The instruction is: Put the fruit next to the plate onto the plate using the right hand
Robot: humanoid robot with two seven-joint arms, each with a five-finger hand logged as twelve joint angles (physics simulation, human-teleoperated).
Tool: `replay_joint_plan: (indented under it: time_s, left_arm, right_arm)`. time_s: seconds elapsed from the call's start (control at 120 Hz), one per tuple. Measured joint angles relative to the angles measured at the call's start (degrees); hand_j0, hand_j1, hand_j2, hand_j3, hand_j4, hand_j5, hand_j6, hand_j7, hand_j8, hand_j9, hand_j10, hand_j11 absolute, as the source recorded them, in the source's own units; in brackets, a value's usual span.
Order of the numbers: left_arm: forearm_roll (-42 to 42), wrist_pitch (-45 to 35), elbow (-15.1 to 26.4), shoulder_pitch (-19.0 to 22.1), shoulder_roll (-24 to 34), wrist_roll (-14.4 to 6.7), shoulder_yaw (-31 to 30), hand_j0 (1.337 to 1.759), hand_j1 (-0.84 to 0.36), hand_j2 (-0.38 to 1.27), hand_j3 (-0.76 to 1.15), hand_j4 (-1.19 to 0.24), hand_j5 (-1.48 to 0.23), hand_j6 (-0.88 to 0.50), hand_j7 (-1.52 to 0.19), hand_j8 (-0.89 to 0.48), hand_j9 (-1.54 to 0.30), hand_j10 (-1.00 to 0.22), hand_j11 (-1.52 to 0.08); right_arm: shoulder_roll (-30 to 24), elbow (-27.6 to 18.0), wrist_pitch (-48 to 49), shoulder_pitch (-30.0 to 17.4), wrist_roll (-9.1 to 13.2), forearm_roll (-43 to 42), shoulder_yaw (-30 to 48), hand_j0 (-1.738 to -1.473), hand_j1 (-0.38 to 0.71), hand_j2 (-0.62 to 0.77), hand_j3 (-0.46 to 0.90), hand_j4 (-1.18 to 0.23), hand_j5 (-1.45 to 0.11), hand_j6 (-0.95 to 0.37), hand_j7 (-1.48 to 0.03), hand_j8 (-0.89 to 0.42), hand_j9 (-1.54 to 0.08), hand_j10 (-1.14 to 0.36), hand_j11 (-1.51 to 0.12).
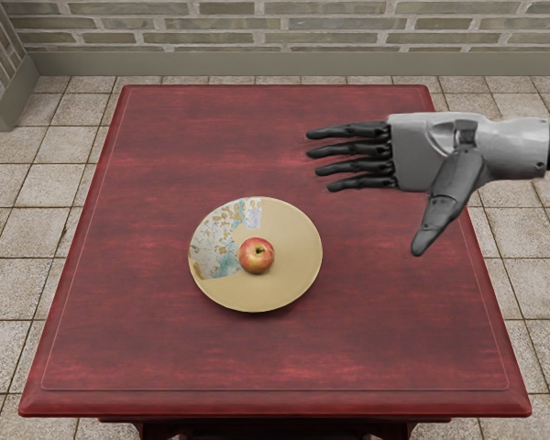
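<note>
the apple (256, 256) sits on the plate (298, 275), close to the plate's middle and a little toward its left. it is red with a yellowish patch on top and a short stem pointing up. nothing touches it.

the plate is round and tan, with a patch of worn, mottled blue and white paint on its upper left part. it lies flat on the table (165, 165), roughly at the table's centre.

the right hand (399, 163) hangs above the table to the upper right of the plate, well apart from both plate and apple. its arm comes in from the right edge of the picture. the four dark fingers (348, 151) are stretched out straight, pointing left, slightly fanned and not touching one another; the thumb (440, 215) angles down and away from the palm. the hand is spread wide and holds nothing.

the table is dark red wood with a raised rim around its top. it stands on a floor (27, 183) of pale square tiles, and a brick wall (257, 23) runs along the top of the view.
</note>
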State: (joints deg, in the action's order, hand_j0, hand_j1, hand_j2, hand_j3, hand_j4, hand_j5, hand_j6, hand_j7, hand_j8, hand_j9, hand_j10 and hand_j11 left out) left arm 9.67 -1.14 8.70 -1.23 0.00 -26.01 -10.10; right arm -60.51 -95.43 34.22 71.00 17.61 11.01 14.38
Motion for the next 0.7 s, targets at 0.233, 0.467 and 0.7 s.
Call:
replay_joint_plan:
  time_s: [0.233,0.467,0.7]
  left_arm:
    - [0.00,0.00,0.00,0.00,0.00,0.00,0.00,1.658,0.06,0.05,0.00,-0.24,-0.32,-0.24,-0.32,-0.24,-0.32,-0.24,-0.32]
    - [0.00,0.00,0.00,0.00,0.00,0.00,0.01,1.658,0.06,0.05,0.00,-0.24,-0.32,-0.24,-0.32,-0.24,-0.32,-0.24,-0.32]
    - [0.00,0.00,0.03,0.00,0.00,0.00,0.02,1.658,0.06,0.05,0.00,-0.24,-0.32,-0.24,-0.32,-0.24,-0.32,-0.24,-0.32]
  right_arm:
    - [-3.11,1.91,0.72,-4.60,0.35,3.28,-0.34,-1.658,-0.30,-0.01,0.00,-0.04,-0.05,-0.04,-0.05,-0.04,-0.05,-0.04,-0.05]
    - [-3.90,3.52,0.80,-8.87,0.14,3.64,-0.33,-1.658,-0.31,-0.01,0.00,-0.03,-0.05,-0.03,-0.05,-0.03,-0.05,-0.03,-0.05]
    - [-4.37,3.88,0.81,-10.19,-0.17,3.78,-0.08,-1.658,-0.31,-0.01,0.00,-0.03,-0.05,-0.03,-0.05,-0.03,-0.05,-0.03,-0.05]
